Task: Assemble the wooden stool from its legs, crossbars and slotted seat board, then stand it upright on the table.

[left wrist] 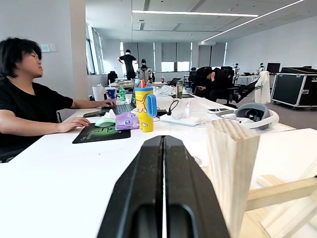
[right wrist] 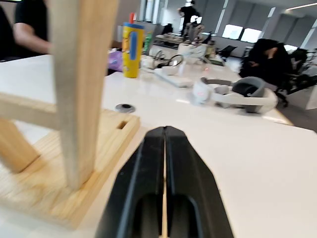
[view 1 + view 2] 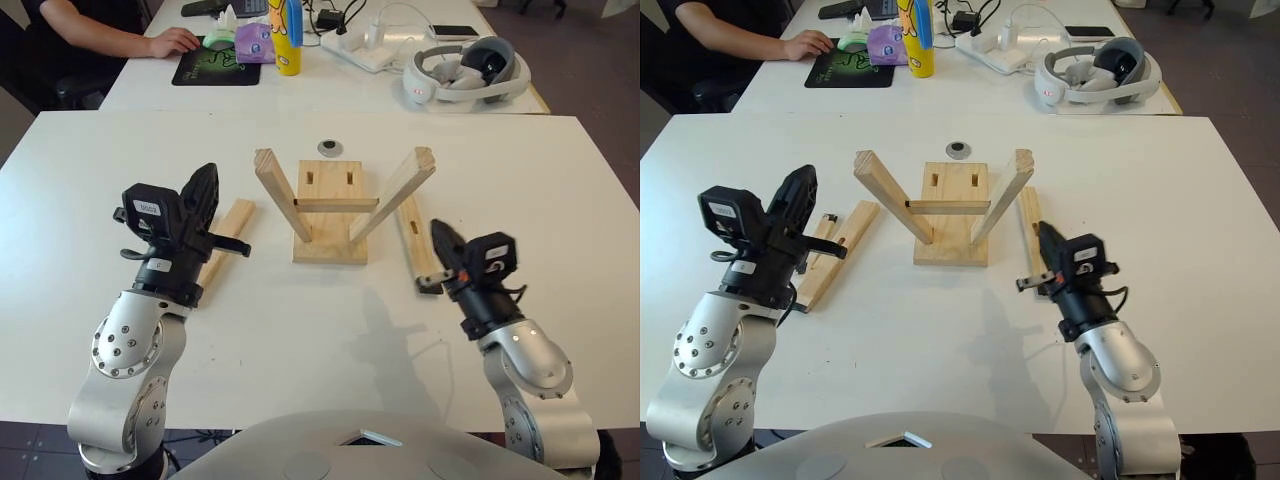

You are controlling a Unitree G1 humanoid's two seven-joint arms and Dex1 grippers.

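Note:
The slotted seat board (image 3: 330, 245) lies flat in the middle of the white table. Two legs, a left one (image 3: 281, 193) and a right one (image 3: 394, 192), stand in it and splay outward. A crossbar (image 3: 337, 204) joins them. One loose leg piece (image 3: 226, 238) lies left of the board and another (image 3: 412, 236) lies to its right. My left gripper (image 3: 208, 182) is shut and empty, hovering over the left loose piece. My right gripper (image 3: 440, 233) is also shut and empty, just beside the right loose piece. The right wrist view has the right leg (image 2: 81, 74) and the board (image 2: 99, 163) close ahead.
A small dark round disc (image 3: 330, 148) lies just behind the board. A second table at the back holds a white headset (image 3: 465, 72), a yellow bottle (image 3: 288, 38) and a power strip (image 3: 365, 48). Bare tabletop stretches along the near edge.

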